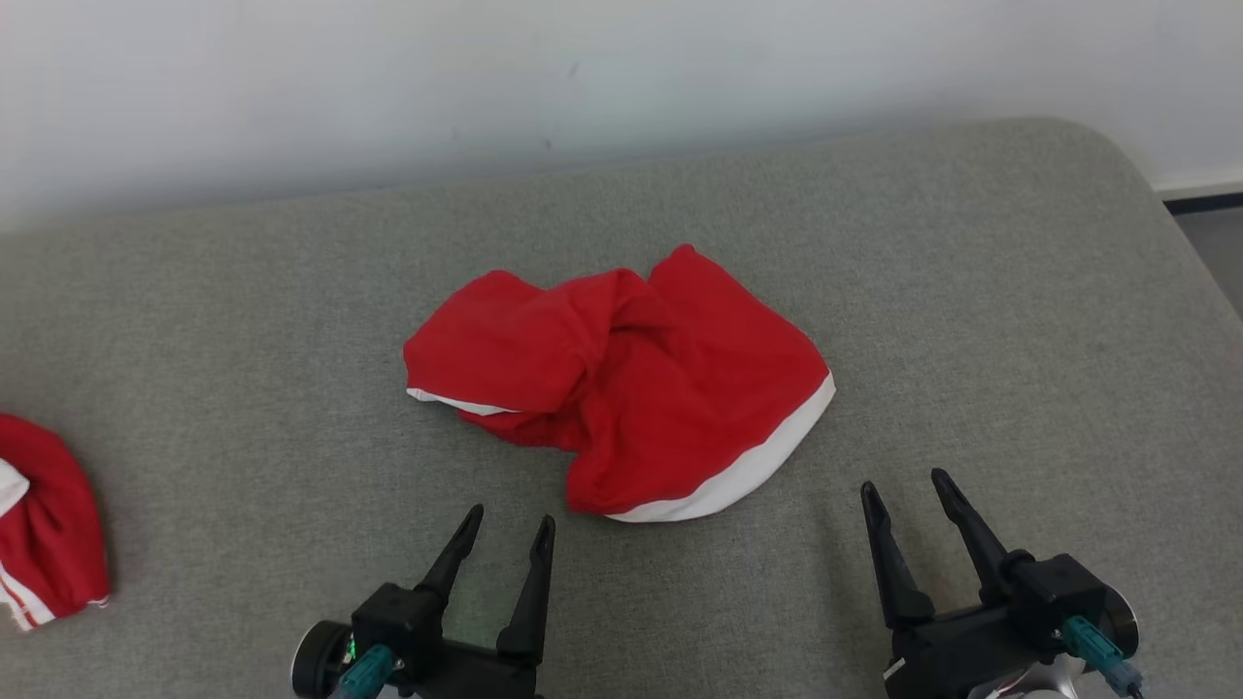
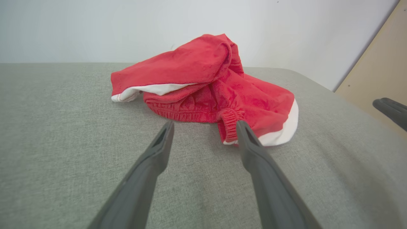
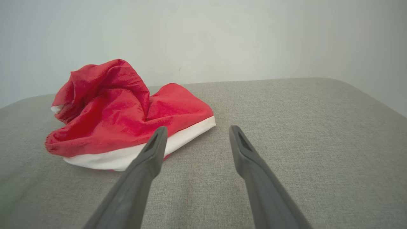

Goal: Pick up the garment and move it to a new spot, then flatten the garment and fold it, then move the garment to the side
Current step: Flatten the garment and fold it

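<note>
Fig. 1. My left gripper (image 1: 512,516) sits low over the grey pad (image 1: 923,291), fingers spread and holding nothing. My right gripper (image 1: 903,482) is likewise spread and empty.

From the left gripper the garment (image 1: 631,388) lies at 1 o'clock, its nearest hem just beside the right fingertip with a sliver of pad between them. From the right gripper it lies at 10 o'clock, a little further off.

In the left wrist view the left gripper (image 2: 205,124) points at a gathered elastic band on the garment (image 2: 206,79). In the right wrist view the right gripper (image 3: 197,128) points past the white hem of the garment (image 3: 111,111).

Edges: the pad ends against the pale wall (image 1: 583,78) at 12 o'clock, rounds off at 2 o'clock, and drops to the floor (image 1: 1214,252) at 3 o'clock. Bare pad lies open from the garment toward 3 o'clock. Toward 9 o'clock bare pad runs as far as a second red-and-white cloth (image 1: 44,524) at the picture's edge.

The garment sits mid-pad: red, crumpled, twisted at the centre, with a white band along its 5 o'clock hem.
</note>
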Tool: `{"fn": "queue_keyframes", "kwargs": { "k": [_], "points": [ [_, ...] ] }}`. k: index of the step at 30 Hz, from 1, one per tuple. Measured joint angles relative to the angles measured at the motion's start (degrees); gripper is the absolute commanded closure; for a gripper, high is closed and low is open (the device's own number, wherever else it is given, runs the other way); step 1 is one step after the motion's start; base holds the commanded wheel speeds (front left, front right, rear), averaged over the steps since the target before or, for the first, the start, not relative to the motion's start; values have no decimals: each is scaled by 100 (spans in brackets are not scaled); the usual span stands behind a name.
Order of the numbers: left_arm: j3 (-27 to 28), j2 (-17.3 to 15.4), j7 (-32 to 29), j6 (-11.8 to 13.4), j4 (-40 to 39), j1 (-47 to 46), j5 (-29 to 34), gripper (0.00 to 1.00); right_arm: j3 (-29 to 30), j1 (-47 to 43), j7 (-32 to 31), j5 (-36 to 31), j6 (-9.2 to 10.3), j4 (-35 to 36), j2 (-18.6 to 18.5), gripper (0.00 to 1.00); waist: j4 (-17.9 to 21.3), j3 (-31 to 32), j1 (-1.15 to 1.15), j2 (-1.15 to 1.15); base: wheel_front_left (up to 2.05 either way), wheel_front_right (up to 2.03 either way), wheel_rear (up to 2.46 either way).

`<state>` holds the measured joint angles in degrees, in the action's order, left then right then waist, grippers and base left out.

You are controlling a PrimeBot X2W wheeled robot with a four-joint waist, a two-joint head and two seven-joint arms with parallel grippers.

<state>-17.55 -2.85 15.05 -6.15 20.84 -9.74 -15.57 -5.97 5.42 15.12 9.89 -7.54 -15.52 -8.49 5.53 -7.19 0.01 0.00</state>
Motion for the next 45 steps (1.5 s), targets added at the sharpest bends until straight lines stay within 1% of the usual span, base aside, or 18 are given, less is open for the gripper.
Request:
{"fn": "queue_keyframes", "kwargs": {
  "k": [6, 13, 18, 23, 24, 25, 26, 37, 39, 41, 45],
  "points": [
    [-296, 1, 1, -43, 237, -466, -266, 0, -31, 198, 0, 62, 0, 31, -55, 0, 177, -404, 0, 1, 0, 0, 0],
    [-494, -2, 1, -91, 520, -674, -565, 0, -35, 302, -1, 103, 0, 38, -70, 0, 382, -712, 0, 1, 0, 0, 0],
    [-561, -2, 0, -97, 553, -750, -571, 0, -22, 332, -1, 108, 0, 40, -75, 0, 445, -819, 0, 1, 0, 0, 0],
    [-516, 0, 0, -99, 336, -826, -512, 0, -47, 375, -1, 109, 0, 27, -71, 0, 477, -836, 0, 0, 0, 0, 0],
    [-505, 0, 1, -99, 314, -826, -500, 15, -52, 382, -1, 110, 0, 21, -71, 0, 483, -831, 0, 0, 0, 0, 0],
    [-485, -2, 0, -100, 280, -825, -452, 53, -52, 384, 0, 111, 0, 12, -71, 0, 487, -823, 0, 1, 0, 0, 0],
    [-455, -2, 0, -100, 224, -825, -404, 100, -51, 385, -1, 111, 0, 0, -71, 0, 489, -810, 0, 1, 0, 0, 0],
    [-71, -1, 0, -125, -292, -479, -165, 100, 82, 245, 0, 109, 0, -94, 21, 0, 417, -484, -1, 0, 0, 0, 0],
    [144, -2, 1, -125, -444, -246, -101, 100, 105, 108, -1, 89, 0, -144, 85, 0, 293, -272, -1, 0, 0, 0, 0],
    [192, -3, 0, -124, -454, -182, -79, 100, 111, 77, 0, 71, 0, -151, 108, 0, 249, -219, -2, 0, 0, 0, 0],
    [447, -2, 0, -115, -477, 71, 2, 100, 122, -44, -1, 41, 0, -170, 185, 0, 36, -32, -2, 0, 0, 0, 0]
  ]
}}
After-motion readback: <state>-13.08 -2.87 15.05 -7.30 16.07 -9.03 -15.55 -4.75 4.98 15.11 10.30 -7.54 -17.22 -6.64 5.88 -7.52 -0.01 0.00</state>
